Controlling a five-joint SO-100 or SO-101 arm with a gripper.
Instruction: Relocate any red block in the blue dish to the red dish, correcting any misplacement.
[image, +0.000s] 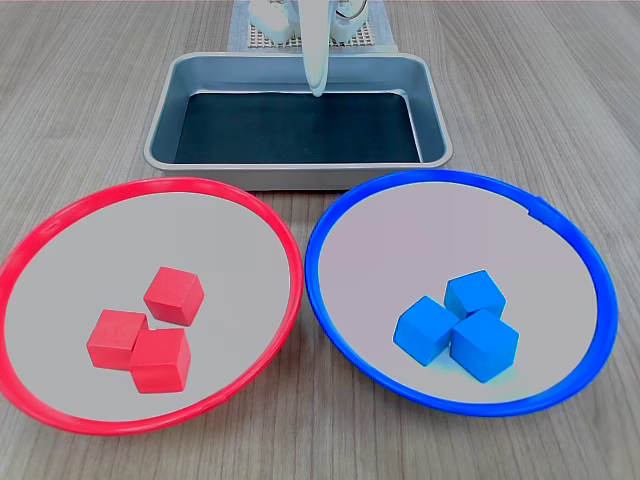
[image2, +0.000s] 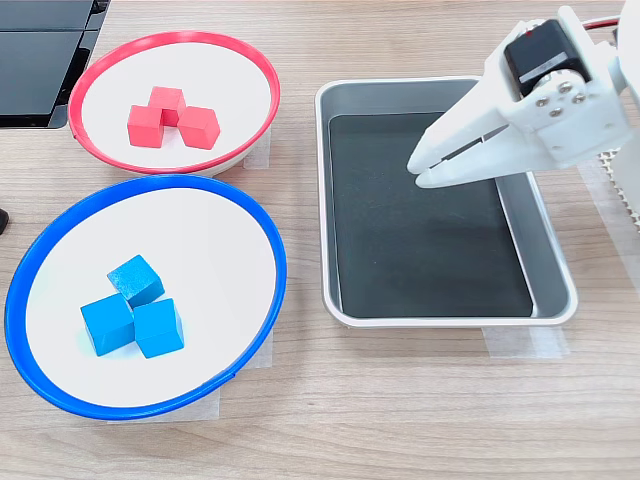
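Fingers (image2: 432, 165) nearly closed, nothing held, over metal tray (image2: 545, 300). Red blocks (image: 145, 330) all sorted into red dish (image: 60, 420); blue dish (image: 340, 320) holds only blue cubes (image: 462, 325); nothing left.

In the first exterior view, bare counter (image: 560, 110) lies open right of the metal tray (image: 160, 130). Red dish (image: 285, 255) and blue dish (image: 315, 255) nearly touch at centre frame, leaving only a narrow gap; each holds a three-cube cluster.

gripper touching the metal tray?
Apart. In the second exterior view the gripper hangs above the tray, its tips clear of the dark floor and rim.
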